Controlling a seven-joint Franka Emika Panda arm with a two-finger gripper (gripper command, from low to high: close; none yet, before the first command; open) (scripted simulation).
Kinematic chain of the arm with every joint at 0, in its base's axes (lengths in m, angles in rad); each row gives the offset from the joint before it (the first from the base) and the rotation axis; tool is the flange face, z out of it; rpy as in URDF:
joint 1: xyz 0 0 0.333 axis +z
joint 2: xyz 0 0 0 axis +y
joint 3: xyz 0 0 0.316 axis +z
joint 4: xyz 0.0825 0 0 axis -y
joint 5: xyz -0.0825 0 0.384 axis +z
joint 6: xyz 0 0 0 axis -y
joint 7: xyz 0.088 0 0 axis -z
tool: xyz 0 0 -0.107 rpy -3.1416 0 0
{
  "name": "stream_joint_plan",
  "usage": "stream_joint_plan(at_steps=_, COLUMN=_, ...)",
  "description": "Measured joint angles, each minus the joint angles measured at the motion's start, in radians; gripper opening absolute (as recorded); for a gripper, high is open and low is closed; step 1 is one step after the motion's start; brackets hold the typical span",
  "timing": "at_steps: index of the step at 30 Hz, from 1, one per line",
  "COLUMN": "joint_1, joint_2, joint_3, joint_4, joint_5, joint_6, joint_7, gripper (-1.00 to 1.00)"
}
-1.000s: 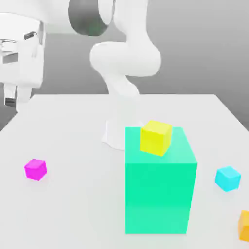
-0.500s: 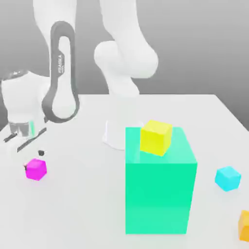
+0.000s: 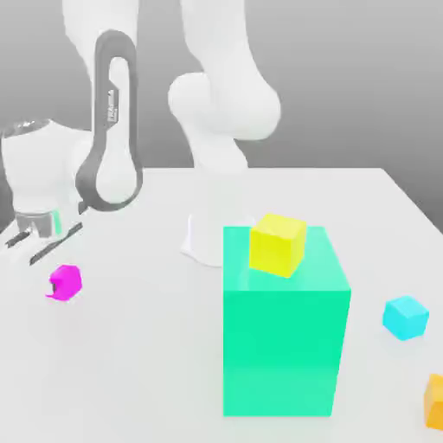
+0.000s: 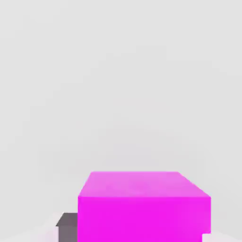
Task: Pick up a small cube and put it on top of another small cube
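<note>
Small orange cube [image 3: 435, 401] nearest, at the exterior view's right edge of the white counter [image 3: 130, 363]; big green block [image 3: 285, 324] with yellow cube [image 3: 277, 245] on top. Small cyan cube [image 3: 405, 317] just behind the orange one. Far left – tool [image 3: 54, 270] clamped on small magenta-pink cube [image 3: 65, 282] [image 4: 144, 205], low over the counter.

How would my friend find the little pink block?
Start at the big green block on the white table. Look far to the exterior view's left, under the robot's hand, for the pink block. No other block there is pink.
</note>
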Motion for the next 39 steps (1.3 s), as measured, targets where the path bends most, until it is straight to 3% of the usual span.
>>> stream_joint_plan(at_steps=15, joint_1=0.362, joint_2=0.077, joint_3=0.208, joint_4=0.305, joint_5=-0.385, joint_6=-0.363, joint_7=0.046, gripper=-1.0)
stream_joint_plan(at_steps=23, joint_1=0.585, joint_2=0.154, joint_3=0.381, joint_4=0.492, joint_5=-0.563, joint_6=-0.545, joint_7=-0.011, gripper=-1.0)
stream_joint_plan(at_steps=29, joint_1=0.716, joint_2=0.225, joint_3=0.537, joint_4=0.585, joint_5=-0.556, joint_6=-0.559, joint_7=-0.195, gripper=-1.0)
stream_joint_plan(at_steps=39, joint_1=0.733, joint_2=0.325, joint_3=0.76, joint_4=0.61, joint_5=-0.376, joint_6=-0.38, joint_7=-0.547, gripper=-1.0)
